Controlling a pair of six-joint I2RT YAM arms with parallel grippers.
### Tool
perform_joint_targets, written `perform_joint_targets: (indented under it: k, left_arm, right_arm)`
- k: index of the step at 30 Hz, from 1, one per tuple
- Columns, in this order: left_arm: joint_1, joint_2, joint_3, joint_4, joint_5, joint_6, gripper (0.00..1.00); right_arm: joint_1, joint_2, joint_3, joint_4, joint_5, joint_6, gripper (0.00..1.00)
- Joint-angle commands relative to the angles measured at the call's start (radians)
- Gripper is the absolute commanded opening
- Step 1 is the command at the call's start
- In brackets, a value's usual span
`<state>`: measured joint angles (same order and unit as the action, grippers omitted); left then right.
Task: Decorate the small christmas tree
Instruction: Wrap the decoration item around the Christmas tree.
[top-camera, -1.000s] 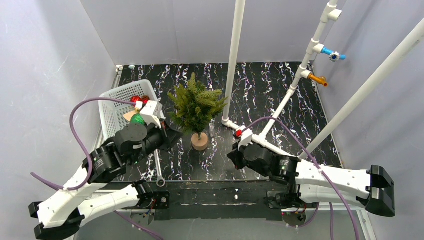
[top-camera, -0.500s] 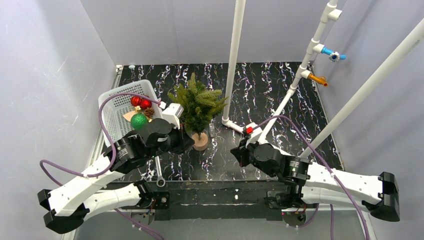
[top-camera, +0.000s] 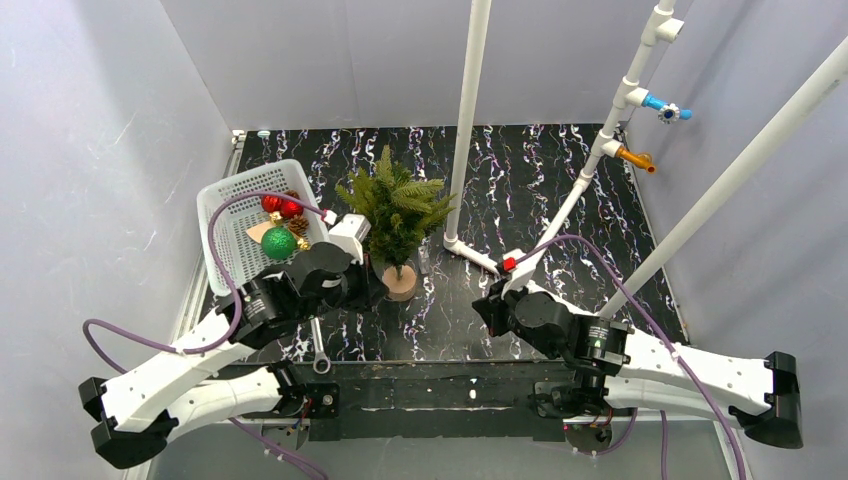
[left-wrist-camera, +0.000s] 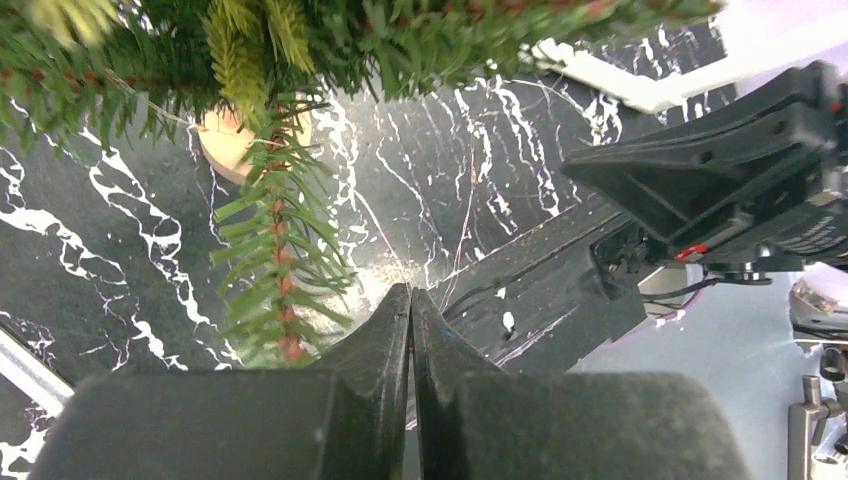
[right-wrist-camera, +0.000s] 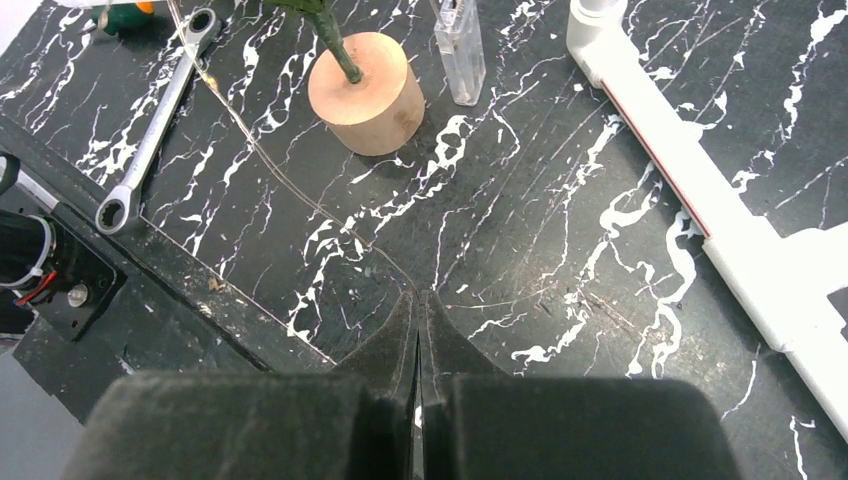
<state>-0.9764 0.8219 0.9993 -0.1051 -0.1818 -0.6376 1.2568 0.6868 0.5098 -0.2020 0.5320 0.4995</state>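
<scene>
The small christmas tree (top-camera: 395, 212), a mini green artificial conifer w/ bushy needle branches on a round tan wooden base (right-wrist-camera: 367, 92), is seen upright at centre of the top view. It is set on the black white-veined tabletop (top-camera: 560, 200), just right of the white plastic lattice basket (top-camera: 228, 235). Its long axis is vertical.

The left tool (left-wrist-camera: 411, 300) is shown pressed shut, no gap betw. the pads. In the top view it is placed just left of the base, under the lower-left branches; these fill the upper part of the left wrist view.

The right tool (right-wrist-camera: 418, 305) is likewise shut. It is found lower right of the tree in the top view, apart from the base; in its own view the base sits upper left of centre.

A thin pale wire (right-wrist-camera: 270, 160) is seen running from the right tool's tip toward upper left, passing just beside the base, and is judged to be pinched there. Fine strands are also seen near the left tool's tip; whether they are gripped can't be told.

The left arm is judged nearer the tree. For winding the wire, the tree is to be approached up-left from the right tool, w/ the vertical axis circled.
</scene>
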Motion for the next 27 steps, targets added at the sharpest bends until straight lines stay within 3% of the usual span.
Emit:
perform_joint_targets:
  k: [1,4,9,17,27]
  left_arm:
    - [0.001,0.018,-0.025,-0.007,0.014,-0.027,0.0]
    - [0.001,0.035,-0.017,-0.008,0.045,-0.024,0.53]
    - [0.001,0.011,0.009,-0.012,0.044,0.002,0.97]
    - [0.001,-0.058,0.085,-0.049,0.081,0.028,0.98]
    - [0.001,-0.089,0.121,-0.054,0.145,0.05,0.98]
  right_arm:
    - [-0.003,-0.026,0.002,-0.023,0.037,0.017,0.01]
    - [-0.004,-0.031,0.001,-0.034,0.055,0.016,0.01]
    - [-0.011,-0.017,-0.008,-0.035,0.078,0.004,0.01]
    - [-0.107,0.004,-0.001,0.001,-0.004,-0.048,0.01]
    - [-0.239,0.11,0.138,0.02,-0.102,-0.215,0.01]
